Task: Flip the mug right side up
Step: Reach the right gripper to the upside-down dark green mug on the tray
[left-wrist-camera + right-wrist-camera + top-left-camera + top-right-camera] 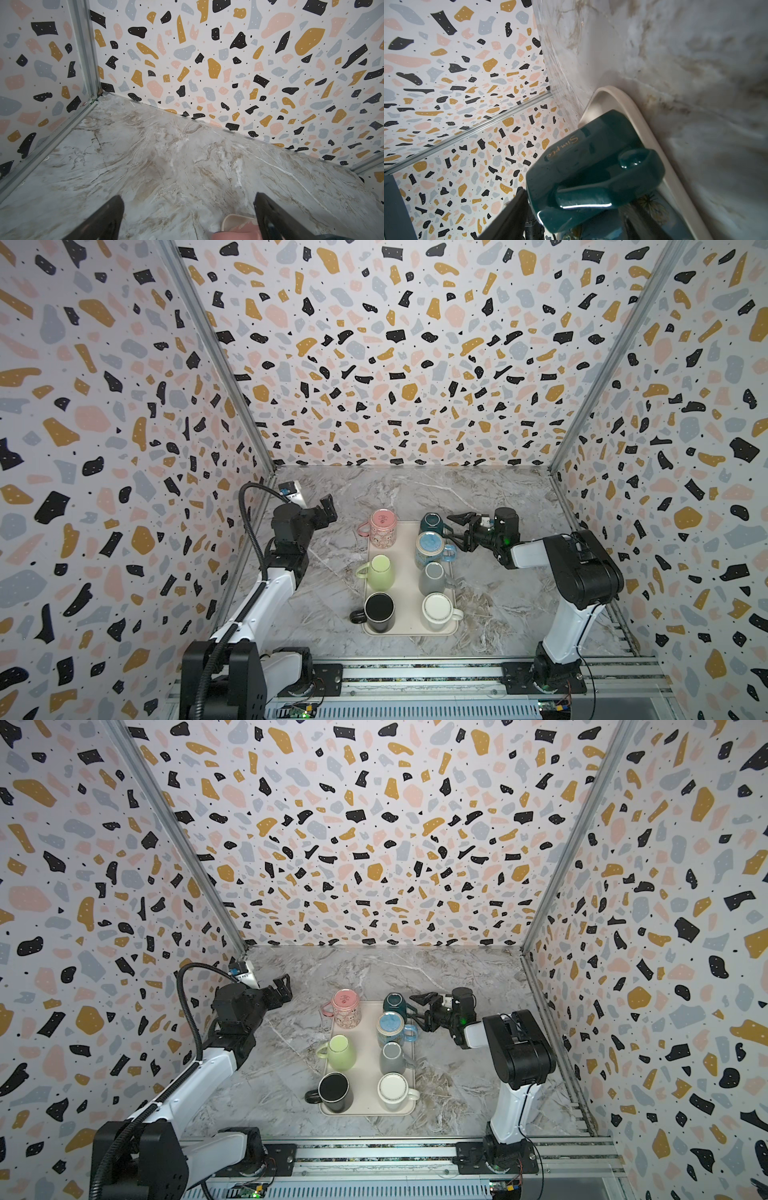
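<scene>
Seven mugs (380,572) on one tray (405,572), left pincer (330,506) agape, empty, right pincer (450,526) parted, empty, beside teal mug (430,520)

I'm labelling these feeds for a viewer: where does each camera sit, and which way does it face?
Both top views: high over the front rail, facing down toward the back wall; tray, mugs, both arms show.
Left wrist: on left arm, facing the table's far corner; open jaws show.
Right wrist: on right arm, close on the teal mug's handle; one jaw shows.
Shared: teal mug and tray, top and right wrist.
</scene>
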`<state>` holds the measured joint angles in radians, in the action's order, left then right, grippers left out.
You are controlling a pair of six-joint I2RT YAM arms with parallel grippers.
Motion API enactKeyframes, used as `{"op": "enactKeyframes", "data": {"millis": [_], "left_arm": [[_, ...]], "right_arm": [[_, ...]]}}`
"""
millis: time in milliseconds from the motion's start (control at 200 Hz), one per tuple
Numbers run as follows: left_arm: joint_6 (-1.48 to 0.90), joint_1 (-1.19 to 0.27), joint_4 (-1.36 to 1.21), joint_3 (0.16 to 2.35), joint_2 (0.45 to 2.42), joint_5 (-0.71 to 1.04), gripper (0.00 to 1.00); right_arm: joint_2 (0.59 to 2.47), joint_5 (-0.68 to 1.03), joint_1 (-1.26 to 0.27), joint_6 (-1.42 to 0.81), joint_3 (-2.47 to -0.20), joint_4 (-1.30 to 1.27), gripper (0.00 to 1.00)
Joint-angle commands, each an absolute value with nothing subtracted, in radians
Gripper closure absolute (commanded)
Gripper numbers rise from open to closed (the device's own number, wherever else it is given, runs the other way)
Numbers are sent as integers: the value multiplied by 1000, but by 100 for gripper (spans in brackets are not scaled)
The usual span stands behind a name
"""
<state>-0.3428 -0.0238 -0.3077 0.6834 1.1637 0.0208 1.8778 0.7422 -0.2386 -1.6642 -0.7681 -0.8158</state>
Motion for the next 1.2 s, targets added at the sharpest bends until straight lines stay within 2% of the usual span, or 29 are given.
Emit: {"op": "enactKeyframes", "data": {"millis": [0, 165, 375, 1191], "left_arm": [[-322, -29, -321, 720, 1163, 20, 1], [-319, -29, -316, 719, 1164, 18, 1], [-324, -29, -314, 721, 1172, 26, 1], [-317, -29, -308, 729, 1174, 25, 2]], "right_arm": [[1892, 727, -241, -1679, -801, -852, 30], [1926, 703, -241, -1700, -808, -902, 36], [1934, 661, -239, -1677, -843, -879, 37], [2064, 651, -241, -1771, -904, -1023, 57]]}}
